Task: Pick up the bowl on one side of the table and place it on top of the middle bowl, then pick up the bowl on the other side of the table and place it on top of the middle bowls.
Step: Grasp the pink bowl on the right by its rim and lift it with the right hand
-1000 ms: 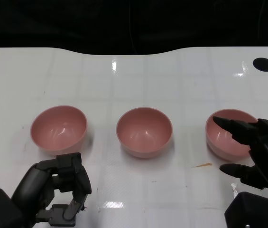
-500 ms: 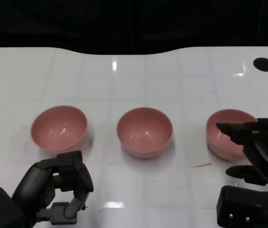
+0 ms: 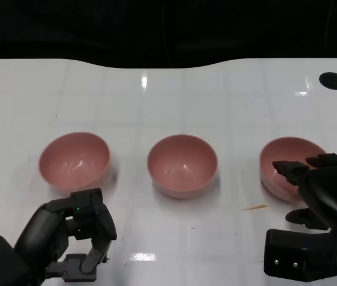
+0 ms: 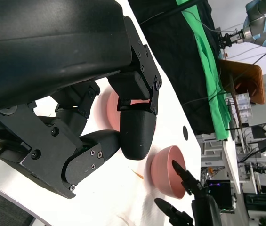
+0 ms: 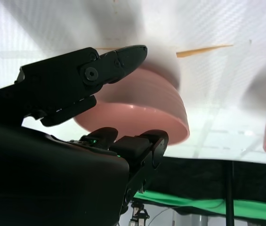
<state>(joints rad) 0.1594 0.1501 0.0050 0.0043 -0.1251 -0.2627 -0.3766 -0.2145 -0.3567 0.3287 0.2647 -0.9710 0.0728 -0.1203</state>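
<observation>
Three pink bowls sit in a row on the white table (image 3: 156, 107) in the head view: left bowl (image 3: 74, 161), middle bowl (image 3: 182, 165) and right bowl (image 3: 287, 167), well apart. The left hand (image 3: 76, 238) hangs near the left bowl, fingers curled in on nothing. The right hand (image 3: 317, 190) hovers at the right bowl's near rim, fingers spread and empty. From the left wrist, curled fingers (image 4: 133, 127) cover a bowl behind them. From the right wrist, parted fingers (image 5: 100, 70) bracket the right bowl.
</observation>
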